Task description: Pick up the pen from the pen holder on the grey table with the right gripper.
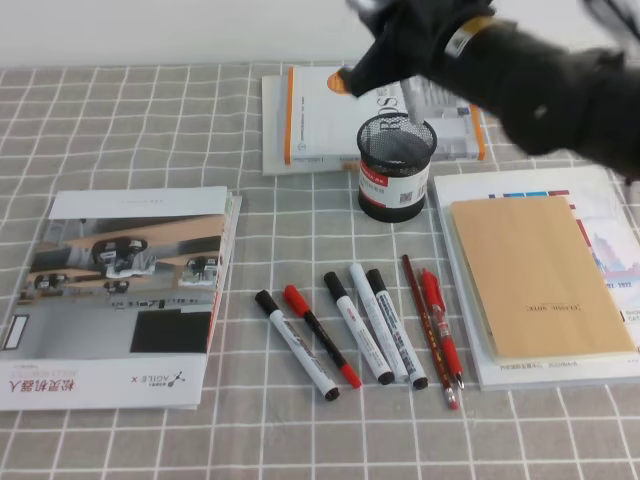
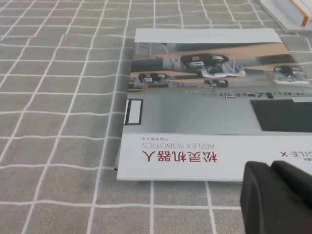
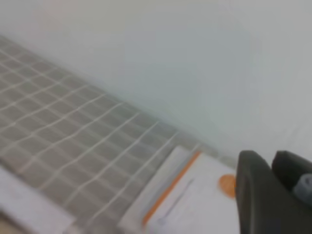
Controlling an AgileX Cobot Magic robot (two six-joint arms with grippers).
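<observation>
one grey pen [image 1: 415, 105] pinched in right hand [image 1: 405, 72], lifted above the black mesh pen holder [image 1: 396, 168], tip near its rim. holder stands on grey table [image 1: 130, 130] by an orange-edged book [image 1: 320, 120]. left hand [image 2: 278, 195] low in front of a brochure [image 2: 204, 107], grip state can't tell.

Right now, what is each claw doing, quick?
Left claw: fingers together, holding nothing, in front of the booklet.
Right claw: above the pen holder, closed on the pen, it seems; blurry.
</observation>
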